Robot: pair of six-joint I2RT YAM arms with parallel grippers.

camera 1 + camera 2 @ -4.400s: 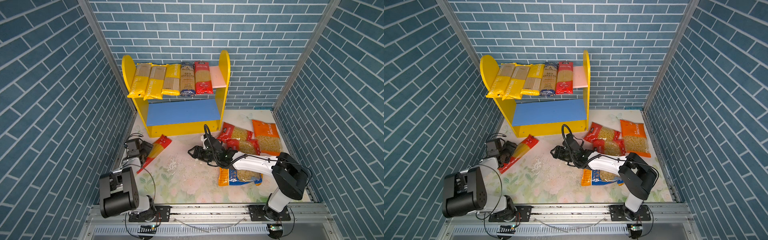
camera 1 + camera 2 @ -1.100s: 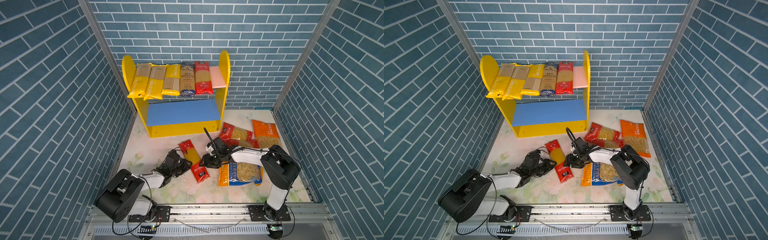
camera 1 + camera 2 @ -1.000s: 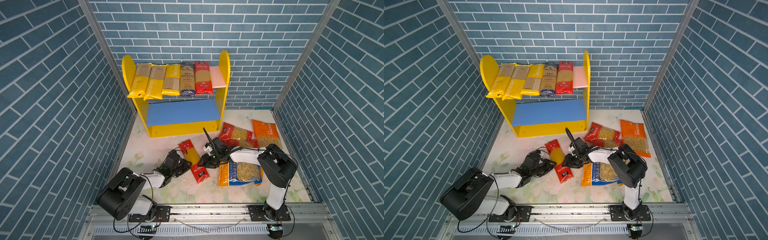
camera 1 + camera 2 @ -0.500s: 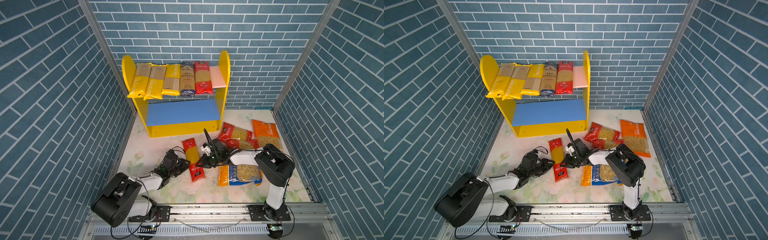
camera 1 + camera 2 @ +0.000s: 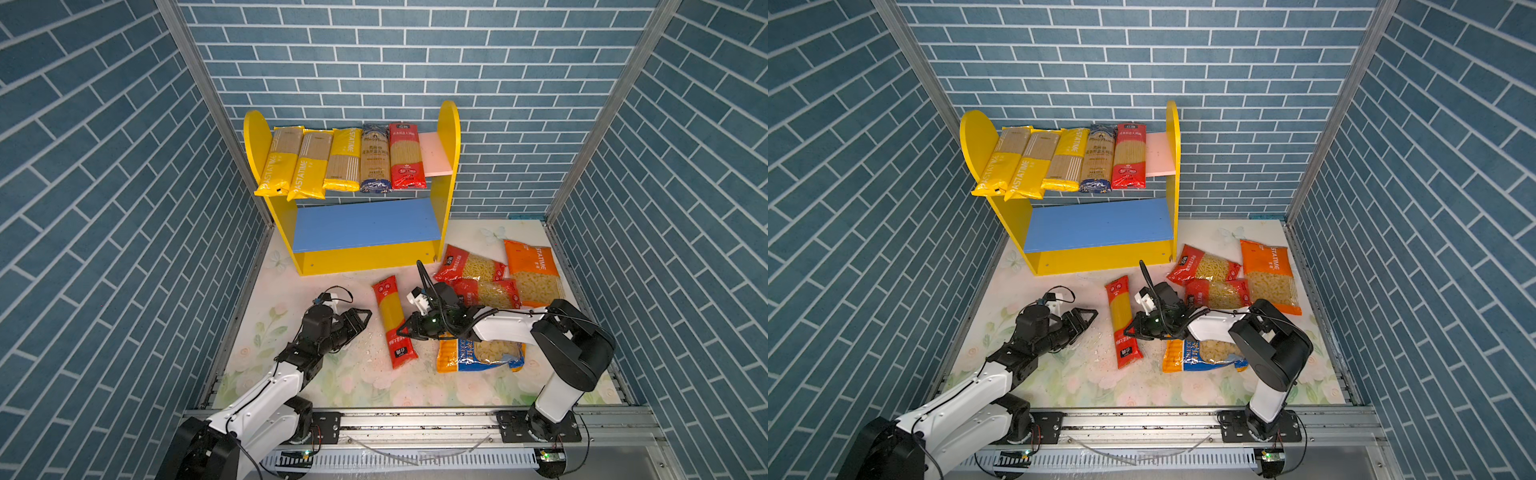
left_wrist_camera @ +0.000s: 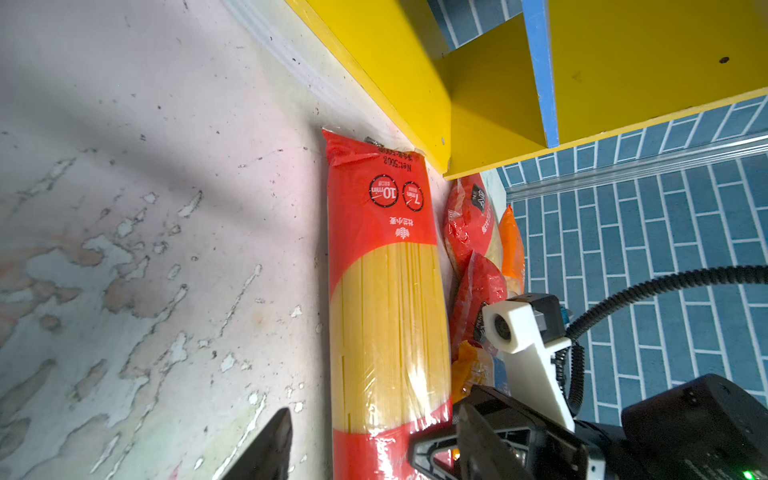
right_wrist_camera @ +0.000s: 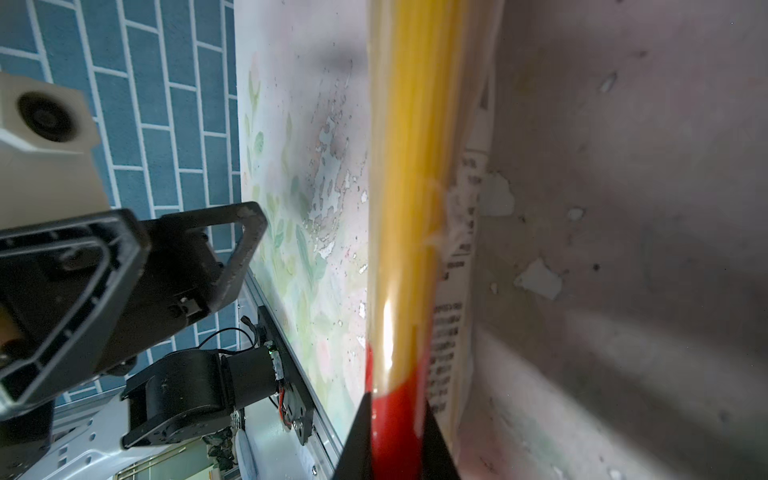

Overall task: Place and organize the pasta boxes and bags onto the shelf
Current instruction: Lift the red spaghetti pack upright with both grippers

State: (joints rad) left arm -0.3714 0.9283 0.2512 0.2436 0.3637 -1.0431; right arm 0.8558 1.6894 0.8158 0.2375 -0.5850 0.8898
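Right gripper [image 5: 401,332] pinched the red spaghetti pack [image 5: 390,307]; left gripper [image 5: 362,321] gaped empty. Five spaghetti packs [image 5: 345,160] lay on the pink upper board [image 5: 434,153]; four short-pasta bags [image 5: 532,274] lay unshelved.

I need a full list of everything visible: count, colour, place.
shelf: 1, yellow, pink and blue, back wall.
shelved spaghetti packs: 5, three yellow, dark blue, red, upper board.
loose spaghetti pack: 1, red, mat, between grippers.
red short-pasta bags: 2, red, mat, beside shelf.
orange short-pasta bag: 1, orange, mat, far right.
blue-orange short-pasta bag: 1, blue-orange, mat, front right.
left gripper: 1, black, open, beside loose spaghetti pack.
right gripper: 1, black, shut on loose spaghetti pack.
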